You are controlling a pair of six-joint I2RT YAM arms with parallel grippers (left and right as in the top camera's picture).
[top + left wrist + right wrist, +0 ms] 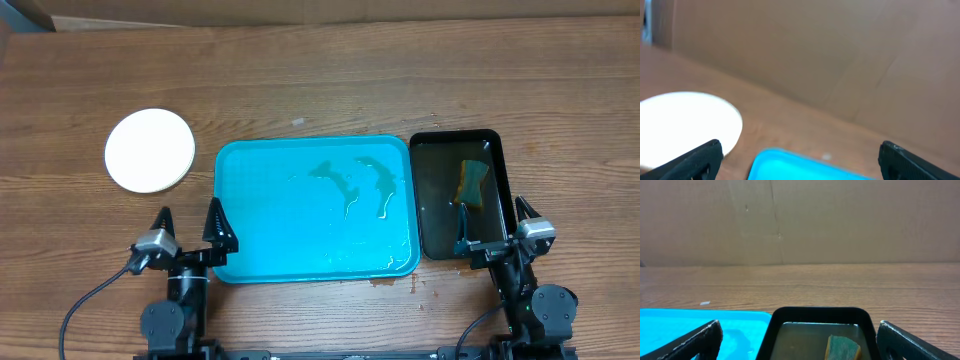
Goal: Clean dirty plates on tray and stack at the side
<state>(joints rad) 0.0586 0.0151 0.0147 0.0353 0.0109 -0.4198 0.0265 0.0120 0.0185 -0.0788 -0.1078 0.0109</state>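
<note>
The turquoise tray [235, 200] lies mid-table and holds only thin puddles of water [365, 185]. A round white plate [150, 150] rests on the wood to the tray's left, its top face plain white; whether other plates lie under it I cannot tell. My left gripper [190, 222] hovers open at the tray's near-left corner with nothing between its fingers. In the left wrist view the plate [685, 120] and the tray corner [790, 167] lie ahead of the gripper [800, 160]. My right gripper [493, 228] is open and empty over the near end of a black tray.
The narrow black tray [420, 200], right of the turquoise one, holds murky water and a green-and-yellow sponge [470, 182]. In the right wrist view its rim [820, 312] and the sponge [842, 347] lie just ahead. A cardboard wall [800, 220] backs the table. Small drips [395, 282] mark the wood.
</note>
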